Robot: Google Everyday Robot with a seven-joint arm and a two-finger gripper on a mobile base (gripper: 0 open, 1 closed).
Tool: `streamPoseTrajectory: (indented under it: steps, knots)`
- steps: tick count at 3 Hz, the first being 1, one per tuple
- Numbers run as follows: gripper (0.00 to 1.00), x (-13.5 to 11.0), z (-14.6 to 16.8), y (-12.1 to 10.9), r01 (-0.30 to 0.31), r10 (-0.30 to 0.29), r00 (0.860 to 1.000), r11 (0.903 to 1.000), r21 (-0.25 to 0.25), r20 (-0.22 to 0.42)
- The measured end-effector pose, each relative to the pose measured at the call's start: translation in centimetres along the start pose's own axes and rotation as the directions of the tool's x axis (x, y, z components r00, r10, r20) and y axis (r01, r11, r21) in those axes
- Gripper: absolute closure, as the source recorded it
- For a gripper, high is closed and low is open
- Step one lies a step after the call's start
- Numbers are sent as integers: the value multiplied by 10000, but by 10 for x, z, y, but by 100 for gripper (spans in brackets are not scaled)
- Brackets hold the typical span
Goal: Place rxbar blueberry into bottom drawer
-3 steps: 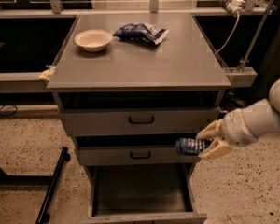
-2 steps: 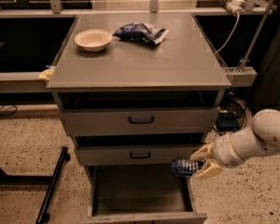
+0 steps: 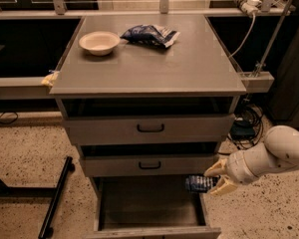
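My gripper (image 3: 213,179) is at the lower right, shut on the rxbar blueberry (image 3: 199,183), a small dark-blue bar with pale markings. It holds the bar just over the right side of the open bottom drawer (image 3: 150,209), a deep grey box pulled out below two shallower grey drawers. The bar's left end sticks out over the drawer's grey floor, a little below the middle drawer's front.
The grey cabinet top (image 3: 149,63) carries a cream bowl (image 3: 99,42) and a blue-and-white snack bag (image 3: 149,35). The upper drawers (image 3: 150,128) have black handles. A black stand leg (image 3: 56,199) lies on the speckled floor at left. Cables (image 3: 244,126) hang at right.
My gripper has moved down and a little left with the bar, from level with the middle drawer front to just over the open bottom drawer.
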State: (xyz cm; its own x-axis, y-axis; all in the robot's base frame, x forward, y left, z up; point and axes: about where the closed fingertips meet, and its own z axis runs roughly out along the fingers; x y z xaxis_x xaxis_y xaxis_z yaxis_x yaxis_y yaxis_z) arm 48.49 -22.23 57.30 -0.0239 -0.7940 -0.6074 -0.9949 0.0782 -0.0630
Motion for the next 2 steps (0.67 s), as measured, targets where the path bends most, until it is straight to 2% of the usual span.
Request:
streamPoseTrajectory:
  steps: [1, 2]
  knots:
    - [100, 56, 43, -13, 589, -587, 9979, 9982, 92, -271]
    - [100, 101, 94, -26, 895, -895, 9958, 9960, 22, 209]
